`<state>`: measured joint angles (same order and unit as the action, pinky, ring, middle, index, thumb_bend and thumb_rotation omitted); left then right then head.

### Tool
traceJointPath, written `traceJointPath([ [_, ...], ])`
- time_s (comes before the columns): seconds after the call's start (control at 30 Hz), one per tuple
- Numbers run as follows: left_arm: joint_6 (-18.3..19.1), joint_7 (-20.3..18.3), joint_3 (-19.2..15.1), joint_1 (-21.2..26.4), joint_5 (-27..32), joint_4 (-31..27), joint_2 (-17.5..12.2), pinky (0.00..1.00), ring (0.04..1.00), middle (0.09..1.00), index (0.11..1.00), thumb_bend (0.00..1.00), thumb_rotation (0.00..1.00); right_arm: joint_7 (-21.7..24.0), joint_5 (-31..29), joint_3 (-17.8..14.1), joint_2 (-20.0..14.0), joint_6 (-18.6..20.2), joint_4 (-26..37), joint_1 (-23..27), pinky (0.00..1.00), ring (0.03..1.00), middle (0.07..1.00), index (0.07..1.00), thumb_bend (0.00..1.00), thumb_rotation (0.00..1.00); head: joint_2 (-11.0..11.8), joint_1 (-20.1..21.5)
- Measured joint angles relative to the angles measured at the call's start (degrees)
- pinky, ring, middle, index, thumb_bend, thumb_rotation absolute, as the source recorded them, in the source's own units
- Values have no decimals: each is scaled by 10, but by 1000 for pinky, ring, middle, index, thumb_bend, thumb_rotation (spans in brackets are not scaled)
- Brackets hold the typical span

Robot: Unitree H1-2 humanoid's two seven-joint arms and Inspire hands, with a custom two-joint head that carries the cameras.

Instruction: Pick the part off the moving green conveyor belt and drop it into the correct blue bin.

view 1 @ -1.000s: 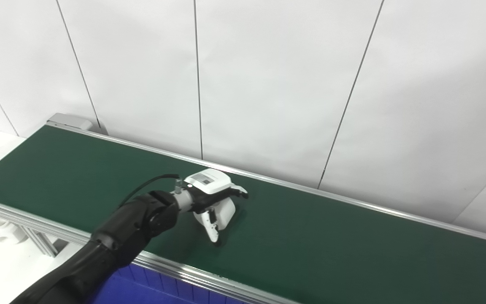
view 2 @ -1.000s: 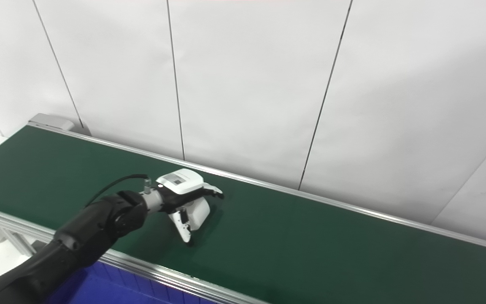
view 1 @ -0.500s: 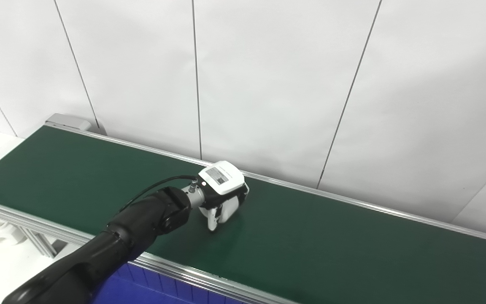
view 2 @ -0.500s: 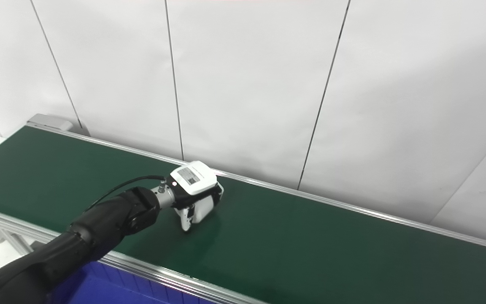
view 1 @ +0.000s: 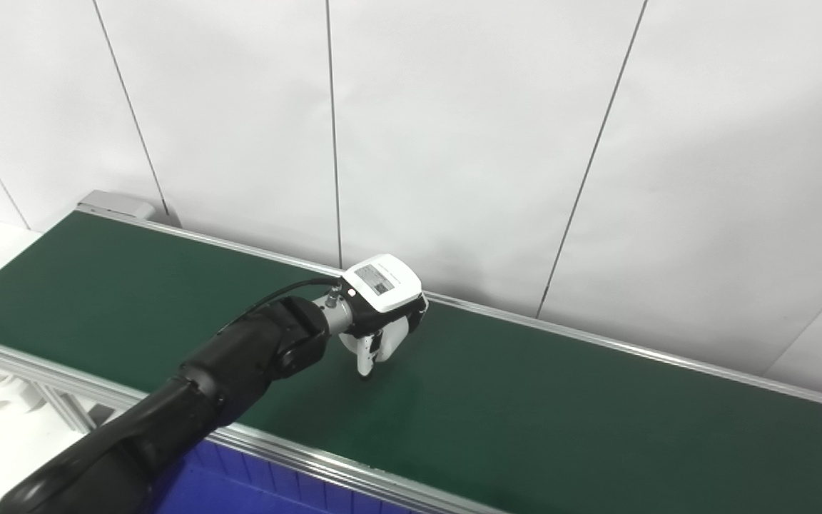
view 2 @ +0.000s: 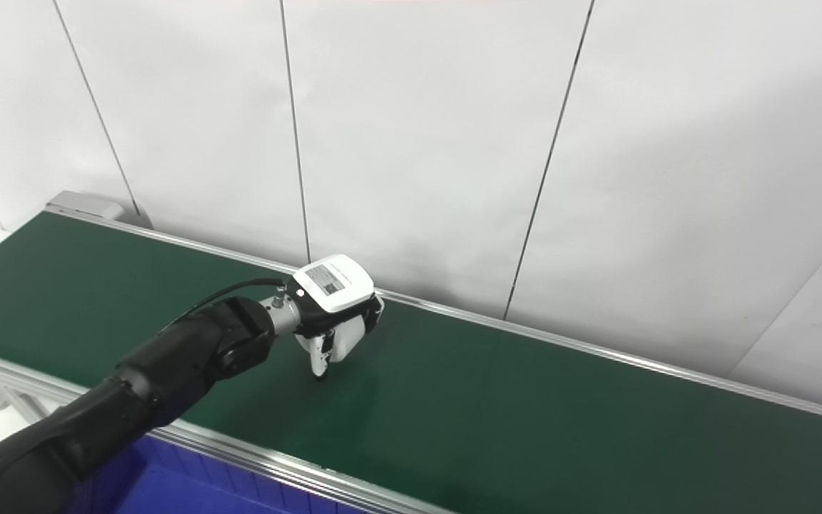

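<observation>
Fingers (view 1: 370, 351) of the left hand (view 1: 381, 308) are curled in under the white back cover, tips pointed down at the green belt (view 1: 561, 421). A white part is inside the curl: it shows below the hand's own white shell in both views, and no other part is seen on the belt anywhere. So the part's place is known; it is in the left hand, between the thumb and the fingers. The right hand is not seen.

The hand is placed over the far half of the belt, near the back rail (view 1: 596, 341), with one fingertip close to or touching the belt surface. A blue bin (view 1: 240, 489) is partly seen under the near rail, at the bottom edge, just below the left arm.

Step judged: the grasp on the belt, pick stage, drop not yet done. Next move, if the part is held: the hand is to be lifted clear of the belt, pulled back over the near rail, and opened above the blue bin. Which bin is correct cannot be judged from these views.
</observation>
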<state>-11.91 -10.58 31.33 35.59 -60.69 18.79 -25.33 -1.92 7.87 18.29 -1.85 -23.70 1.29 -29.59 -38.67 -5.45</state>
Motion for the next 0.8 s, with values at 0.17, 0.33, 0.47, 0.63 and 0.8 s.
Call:
traceJointPath([
  [0.17, 28, -102, -48, -15, 70, -173, -2, 424, 427, 497, 495, 504, 0, 7, 0, 2, 0, 7, 42, -5, 950, 957, 982, 1000, 901, 1000, -81, -22],
  [0.33, 54, -189, -82, -42, 132, -323, -6, 394, 397, 471, 520, 501, 0, 19, -6, 2, -3, 38, 106, -11, 940, 960, 984, 1000, 872, 1000, -132, -43],
  [0.47, 76, -250, -101, -102, 151, -407, -27, 396, 420, 484, 508, 503, 0, 31, -13, -4, -13, 80, 156, -15, 897, 940, 974, 1000, 861, 1000, -153, -53],
  [0.63, 87, -271, -135, -183, 156, -486, -41, 385, 405, 485, 513, 503, 0, 37, -17, -8, -15, 103, 179, -13, 865, 924, 965, 999, 873, 1000, -156, -62],
  [0.8, 86, -282, -167, -271, 169, -547, -57, 405, 435, 521, 470, 503, 0, 38, -27, -14, -16, 107, 179, -14, 864, 920, 959, 997, 858, 997, -153, -73],
])
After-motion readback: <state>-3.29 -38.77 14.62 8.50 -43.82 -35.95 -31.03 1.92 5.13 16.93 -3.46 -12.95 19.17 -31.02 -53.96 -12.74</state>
